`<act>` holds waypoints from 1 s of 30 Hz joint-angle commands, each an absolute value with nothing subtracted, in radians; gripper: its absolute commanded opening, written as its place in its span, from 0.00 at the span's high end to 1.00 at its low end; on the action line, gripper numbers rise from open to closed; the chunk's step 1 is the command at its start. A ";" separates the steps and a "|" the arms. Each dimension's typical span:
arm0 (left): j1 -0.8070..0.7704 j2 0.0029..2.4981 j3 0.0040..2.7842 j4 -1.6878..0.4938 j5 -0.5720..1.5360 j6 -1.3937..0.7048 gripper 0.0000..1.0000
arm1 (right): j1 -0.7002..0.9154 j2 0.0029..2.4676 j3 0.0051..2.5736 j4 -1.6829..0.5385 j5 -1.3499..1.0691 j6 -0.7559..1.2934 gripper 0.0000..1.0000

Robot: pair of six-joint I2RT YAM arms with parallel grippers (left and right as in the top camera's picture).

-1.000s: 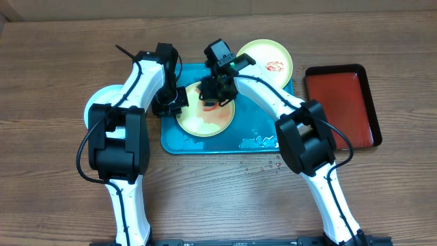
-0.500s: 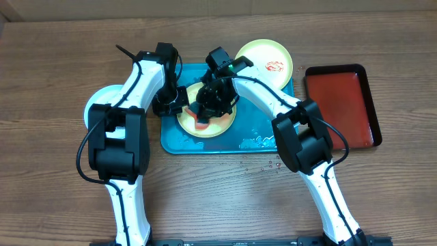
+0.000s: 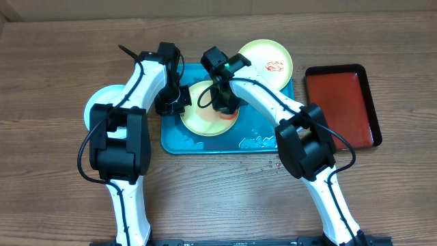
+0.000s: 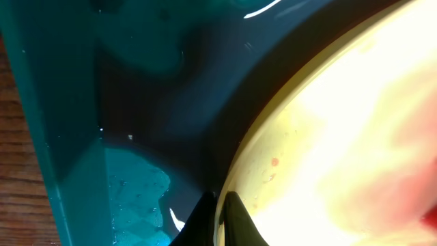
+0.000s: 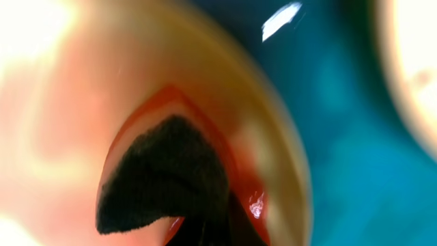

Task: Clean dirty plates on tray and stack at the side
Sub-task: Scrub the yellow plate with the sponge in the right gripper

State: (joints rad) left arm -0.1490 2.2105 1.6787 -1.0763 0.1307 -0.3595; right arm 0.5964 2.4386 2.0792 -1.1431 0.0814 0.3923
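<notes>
left gripper [image 3: 177, 102] pinches the left rim of the yellow plate [image 3: 199, 120] on the blue tray [image 3: 171, 135]; right gripper [image 3: 225, 106] is clamped on a sponge [image 5: 164, 171] pressed to it. stiff, light, likely slippery: hold by the rim.

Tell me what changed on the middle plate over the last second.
The right gripper, shut on a dark red-edged scrubber, swept over the yellow plate: from its far edge, to its left side, now across to its right side. The left gripper kept pinching its left rim. The other yellow plate, white plate and red tray did not move.
</notes>
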 commanded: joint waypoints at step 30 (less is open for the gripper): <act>-0.144 2.228 1.653 -1.069 0.078 -0.351 0.96 | 0.623 2.491 1.996 -1.055 -0.424 0.385 0.96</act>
State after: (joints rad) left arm -0.1486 2.2105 1.6779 -1.0763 0.1299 -0.3565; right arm 0.6304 2.4493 2.0205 -0.9974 -0.4473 0.3916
